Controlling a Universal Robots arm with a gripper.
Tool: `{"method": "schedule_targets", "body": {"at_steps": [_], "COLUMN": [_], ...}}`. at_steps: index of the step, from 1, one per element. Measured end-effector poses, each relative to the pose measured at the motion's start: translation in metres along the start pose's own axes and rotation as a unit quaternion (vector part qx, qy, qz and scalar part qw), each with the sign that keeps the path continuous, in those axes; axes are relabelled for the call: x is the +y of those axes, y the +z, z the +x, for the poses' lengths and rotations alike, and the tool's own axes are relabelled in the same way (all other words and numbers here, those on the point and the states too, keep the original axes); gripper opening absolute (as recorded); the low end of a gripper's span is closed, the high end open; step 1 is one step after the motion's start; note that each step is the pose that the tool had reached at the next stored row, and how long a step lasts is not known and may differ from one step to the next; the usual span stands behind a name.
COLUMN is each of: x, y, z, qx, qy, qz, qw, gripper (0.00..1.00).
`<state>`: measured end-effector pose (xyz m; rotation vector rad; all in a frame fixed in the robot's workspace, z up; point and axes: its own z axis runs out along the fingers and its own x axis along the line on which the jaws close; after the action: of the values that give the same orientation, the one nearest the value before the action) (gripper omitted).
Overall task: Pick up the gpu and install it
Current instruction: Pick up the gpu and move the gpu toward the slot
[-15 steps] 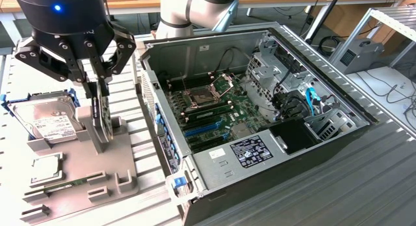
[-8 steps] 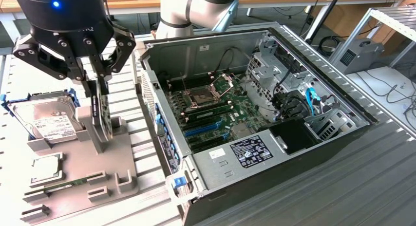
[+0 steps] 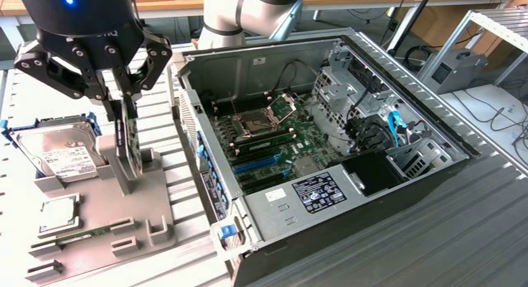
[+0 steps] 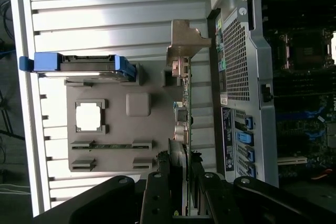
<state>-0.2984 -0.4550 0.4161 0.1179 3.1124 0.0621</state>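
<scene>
The gpu (image 3: 130,141) stands on edge in a slot of the grey parts holder (image 3: 99,206), at the exterior view's left. In the wrist view I see the gpu (image 4: 185,103) edge-on, with its silver end bracket (image 4: 185,38) at the far end and the fan bulging near my fingers. My gripper (image 3: 123,98) is straight above the card, and its fingers come together on the top edge. The wrist view has my gripper (image 4: 180,182) straddling the card, a black finger pressed to each face. The card rests in its slot.
The open computer case (image 3: 330,194) lies to the holder's right, motherboard (image 3: 272,138) up, with blue slots (image 3: 259,163). On the holder are a silver hard drive (image 3: 62,154), a processor chip (image 3: 58,209) and a memory stick (image 3: 83,234). The case's rear panel (image 4: 236,77) stands close beside the card.
</scene>
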Motion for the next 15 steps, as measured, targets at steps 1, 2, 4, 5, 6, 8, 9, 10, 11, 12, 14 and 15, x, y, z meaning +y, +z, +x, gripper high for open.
{"method": "schedule_targets", "body": {"at_steps": [1, 2, 4, 5, 6, 8, 9, 10, 11, 12, 14, 15], "x": [0.0000, 0.0001, 0.0001, 0.0001, 0.0001, 0.0001, 0.0001, 0.0002, 0.0002, 0.0002, 0.0002, 0.0003], "y": [-0.0004, -0.0008, -0.0016, -0.0019, -0.0023, -0.0031, -0.0035, -0.0039, -0.0044, -0.0047, -0.0056, -0.0060], "z": [0.0000, 0.0000, 0.0000, 0.0000, -0.0001, -0.0001, -0.0001, -0.0001, -0.0001, -0.0001, -0.0001, -0.0001], "qx": [0.0000, 0.0000, 0.0000, 0.0000, 0.0000, 0.0000, 0.0000, 0.0000, 0.0000, 0.0000, 0.0000, 0.0000], "qy": [0.000, 0.000, 0.000, 0.000, 0.000, 0.000, 0.000, 0.000, 0.000, 0.000, 0.000, 0.000], "qz": [0.0000, 0.0000, 0.0000, 0.0000, 0.0000, 0.0000, 0.0000, 0.0000, 0.0000, 0.0000, 0.0000, 0.0000], "qw": [1.0000, 1.0000, 1.0000, 1.0000, 1.0000, 1.0000, 1.0000, 1.0000, 1.0000, 1.0000, 1.0000, 1.0000], "gripper": [0.26, 0.26, 0.26, 0.26, 0.26, 0.26, 0.26, 0.26, 0.26, 0.26, 0.26, 0.26]}}
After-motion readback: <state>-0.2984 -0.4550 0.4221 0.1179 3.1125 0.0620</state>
